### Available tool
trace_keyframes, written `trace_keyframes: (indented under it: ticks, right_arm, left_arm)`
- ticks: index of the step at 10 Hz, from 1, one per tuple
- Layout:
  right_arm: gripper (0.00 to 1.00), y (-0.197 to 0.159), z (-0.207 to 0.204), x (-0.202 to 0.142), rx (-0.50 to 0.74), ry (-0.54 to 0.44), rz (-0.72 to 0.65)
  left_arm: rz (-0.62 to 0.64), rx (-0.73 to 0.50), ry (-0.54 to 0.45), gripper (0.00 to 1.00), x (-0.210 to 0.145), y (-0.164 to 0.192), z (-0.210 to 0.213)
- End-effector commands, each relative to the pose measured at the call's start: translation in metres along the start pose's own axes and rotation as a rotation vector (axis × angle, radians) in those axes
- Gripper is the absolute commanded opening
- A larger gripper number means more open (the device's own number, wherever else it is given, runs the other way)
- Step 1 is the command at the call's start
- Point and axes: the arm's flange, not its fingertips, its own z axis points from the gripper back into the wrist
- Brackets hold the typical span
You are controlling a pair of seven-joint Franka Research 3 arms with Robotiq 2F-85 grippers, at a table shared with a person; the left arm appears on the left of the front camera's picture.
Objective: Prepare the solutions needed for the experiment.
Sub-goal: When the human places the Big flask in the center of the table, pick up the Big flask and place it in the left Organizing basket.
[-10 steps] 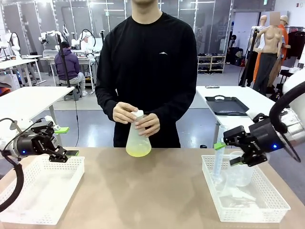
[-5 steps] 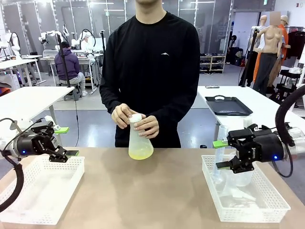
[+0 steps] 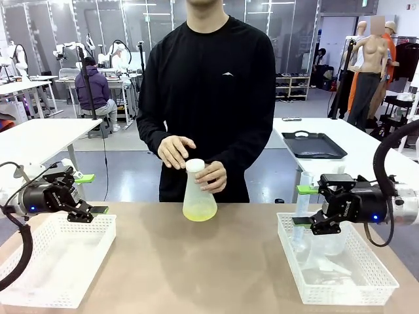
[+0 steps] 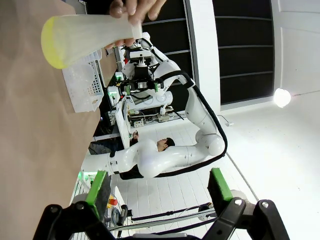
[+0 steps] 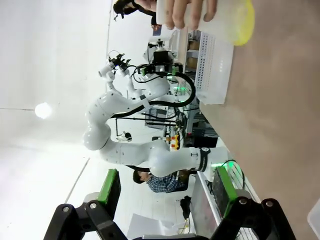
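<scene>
- Solution: a pale yellow-green pool in the bottom of a frosted flask, centre of the front view, at the table's far edge.
- One hand grips the flask's neck.
- The other hand hovers above its white cap.
- Left gripper: lower left, fingers spread, empty, over a white basket.
- Right gripper: lower right, spread, empty, over another basket.
</scene>
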Motion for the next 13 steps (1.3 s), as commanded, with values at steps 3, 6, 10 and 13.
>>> trace_keyframes:
  ticks: [3,6,10,13]
  right_arm:
    - [0.94,0.0028,-0.0042,0.0082,-0.024,0.032,-0.072]
    - [0.94,-0.0048,-0.0028,0.0022,0.008,0.015,-0.018]
    - [0.94,-0.0048,-0.0028,0.0022,0.008,0.015,-0.018]
    - [0.94,-0.0048,-0.0028,0.0022,0.008,0.015,-0.018]
  left_arm:
    - [-0.002,0.000,0.001,1.00,-0.0004,-0.0005,-0.0004]
    - [-0.002,0.000,0.001,1.00,-0.0004,-0.0005,-0.0004]
    - [-0.002,0.000,0.001,1.00,-0.0004,-0.0005,-0.0004]
    - [-0.002,0.000,0.001,1.00,-0.0004,-0.0005,-0.0004]
